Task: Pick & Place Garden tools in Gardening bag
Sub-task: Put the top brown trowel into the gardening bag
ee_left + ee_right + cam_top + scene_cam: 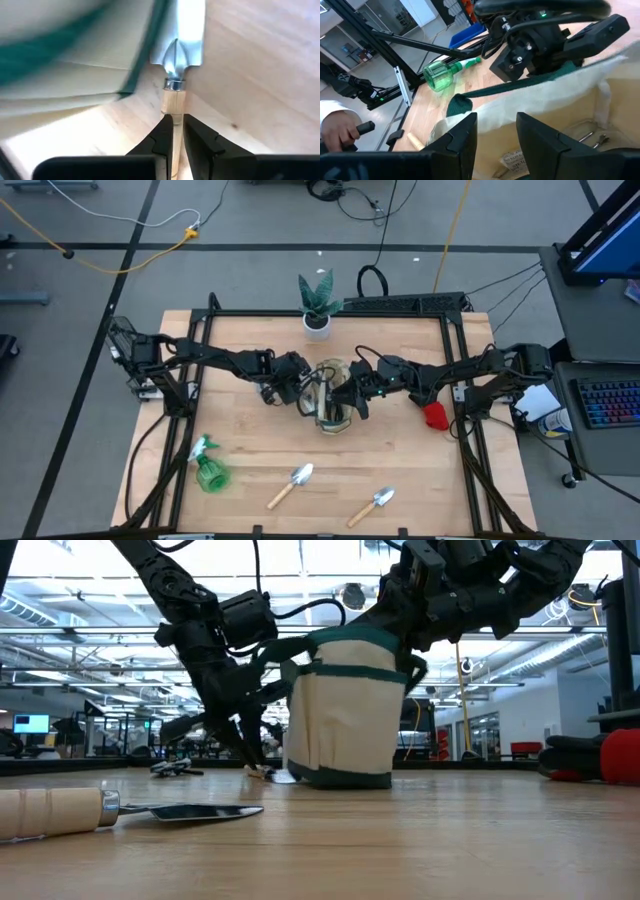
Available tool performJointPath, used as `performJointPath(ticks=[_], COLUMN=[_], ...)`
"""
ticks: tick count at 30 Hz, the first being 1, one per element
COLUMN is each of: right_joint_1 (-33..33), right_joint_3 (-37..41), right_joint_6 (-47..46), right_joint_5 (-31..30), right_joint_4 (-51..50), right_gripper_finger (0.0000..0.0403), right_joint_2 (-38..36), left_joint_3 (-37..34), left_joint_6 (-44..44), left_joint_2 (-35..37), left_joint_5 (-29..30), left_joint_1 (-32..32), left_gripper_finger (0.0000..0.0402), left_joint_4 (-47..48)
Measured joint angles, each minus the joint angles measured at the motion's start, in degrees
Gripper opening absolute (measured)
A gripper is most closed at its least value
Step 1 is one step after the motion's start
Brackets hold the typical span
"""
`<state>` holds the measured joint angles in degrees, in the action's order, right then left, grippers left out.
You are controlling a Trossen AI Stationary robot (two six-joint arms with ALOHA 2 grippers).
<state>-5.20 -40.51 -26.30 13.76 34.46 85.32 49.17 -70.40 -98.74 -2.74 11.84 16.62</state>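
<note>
Gardening bag [345, 710] stands upright on the surface [400, 470], between both grippers. Right gripper [495, 131], spread, straddles the bag's rim. Left gripper [178, 131] pinches a trowel's wooden handle [173, 102] just beside the bag.

We saw a pale wooden table [420, 470] with a smooth, faintly shiny grain. The gardening bag [345, 720] was matt cream canvas with dark green cloth trim. At lower left of the low view, a trowel [120, 810] had a polished, mirror-like metal blade and an unvarnished light wood handle. The spray bottle [442, 75] looked like glossy translucent green plastic. The right gripper's fingers [462, 137] were matt black.
</note>
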Motion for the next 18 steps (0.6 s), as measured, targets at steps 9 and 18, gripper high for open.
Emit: performJointPath(ticks=[9,18], right_joint_1=[1.93,2.74], right_joint_3=[0.0,0.0], right_joint_6=[0.12,0.22], right_joint_5=[0.0,-0.04], right_joint_4=[0.0,0.01], right_gripper_finger=[0.013,0.013], right_joint_2=[0.0,0.0], left_joint_3=[-0.09,-0.22], left_joint_6=[7.83,15.74], left_joint_2=[-0.11,-0.22], left_joint_5=[-1.55,-1.54], left_joint_1=[-0.53,-0.79], left_gripper_finger=[0.0043,0.0045], left_joint_4=[-0.45,-2.87])
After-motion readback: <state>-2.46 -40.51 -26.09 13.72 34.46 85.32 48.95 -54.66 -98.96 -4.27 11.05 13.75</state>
